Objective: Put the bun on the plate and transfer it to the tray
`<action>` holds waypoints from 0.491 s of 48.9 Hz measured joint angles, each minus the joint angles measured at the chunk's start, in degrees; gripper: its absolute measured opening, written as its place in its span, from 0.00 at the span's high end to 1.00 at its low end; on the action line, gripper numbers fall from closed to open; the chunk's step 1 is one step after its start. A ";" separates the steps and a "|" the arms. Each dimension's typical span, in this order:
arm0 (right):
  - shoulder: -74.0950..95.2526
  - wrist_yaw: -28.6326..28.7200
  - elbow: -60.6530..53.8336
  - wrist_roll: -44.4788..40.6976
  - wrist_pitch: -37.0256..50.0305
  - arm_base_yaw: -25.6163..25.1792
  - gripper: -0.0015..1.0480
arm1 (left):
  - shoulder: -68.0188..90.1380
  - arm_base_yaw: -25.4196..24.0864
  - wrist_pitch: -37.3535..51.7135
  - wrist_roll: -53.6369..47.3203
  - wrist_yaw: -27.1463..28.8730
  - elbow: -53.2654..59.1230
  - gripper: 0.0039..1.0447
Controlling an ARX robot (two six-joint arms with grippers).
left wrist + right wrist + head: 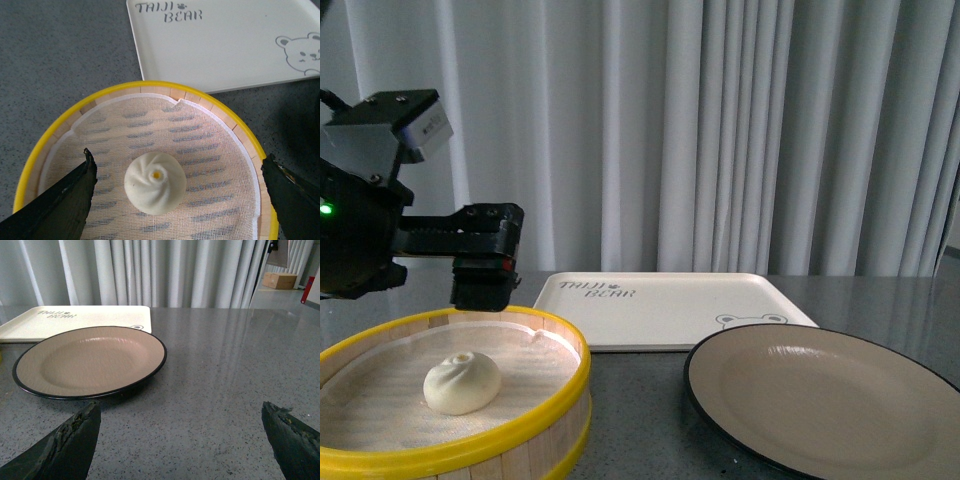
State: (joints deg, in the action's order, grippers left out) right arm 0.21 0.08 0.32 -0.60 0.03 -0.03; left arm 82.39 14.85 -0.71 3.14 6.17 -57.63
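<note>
Bun point(155, 183) sits under your wide-open, empty left claw point(178, 155), clear of basket rim point(160, 85); right wrist view alone shows right claw point(180, 407), open, empty.

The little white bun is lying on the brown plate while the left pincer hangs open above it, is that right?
Not quite. The bun lies in the yellow-rimmed steamer basket, on its white cloth, not on the plate, which holds nothing. The left wrist view shows this. The left pincer does hang open above the bun.
</note>
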 joint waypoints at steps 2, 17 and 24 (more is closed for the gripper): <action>0.00 -0.02 0.00 0.00 0.00 0.00 0.08 | 1.44 0.31 -0.24 -0.33 1.07 -0.66 0.06; 0.00 0.00 0.00 0.00 0.00 0.00 0.08 | 4.59 -0.28 -1.11 -1.05 2.27 -1.97 0.06; 0.00 -0.02 0.00 0.00 0.00 0.00 0.08 | 5.64 -1.31 -4.87 -1.14 2.27 -3.23 0.06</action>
State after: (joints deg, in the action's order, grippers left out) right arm 0.21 0.05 0.32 -0.60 0.03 -0.03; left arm 88.03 13.54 -5.58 2.00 8.45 -60.86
